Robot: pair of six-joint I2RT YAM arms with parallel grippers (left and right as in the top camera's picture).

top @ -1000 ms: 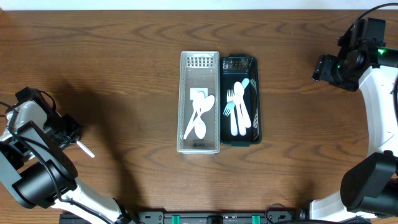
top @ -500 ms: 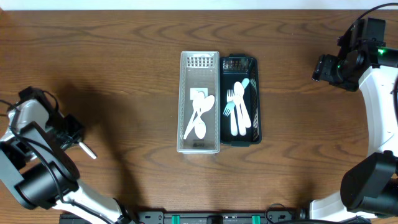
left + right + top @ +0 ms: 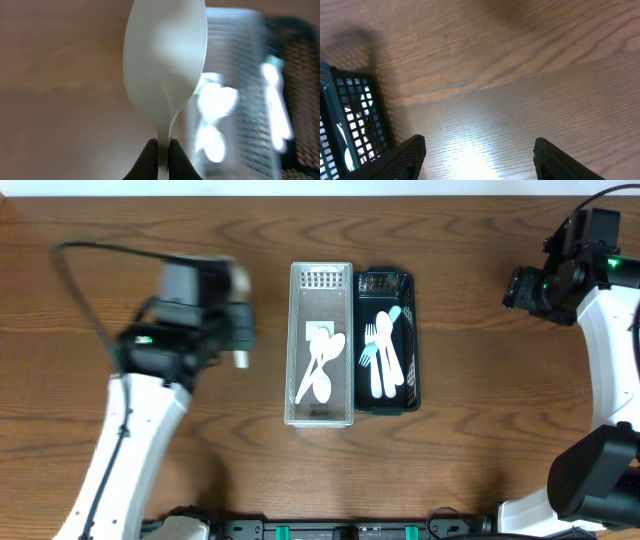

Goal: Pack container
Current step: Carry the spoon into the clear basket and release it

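The brown wooden tabletop (image 3: 460,450) carries a clear container (image 3: 297,330) at its middle, with a black mesh basket (image 3: 412,345) touching its right side. White spoons (image 3: 322,368) lie in the clear container; white forks (image 3: 382,362) lie in the basket. The left pincer (image 3: 163,155), blurred in the overhead view, hovers just left of the clear container, clamped on the handle of a white spoon (image 3: 165,65) whose bowl points toward the far edge of the table. The right pincer (image 3: 481,157) stands apart, holding nothing, over bare wood well right of the basket.
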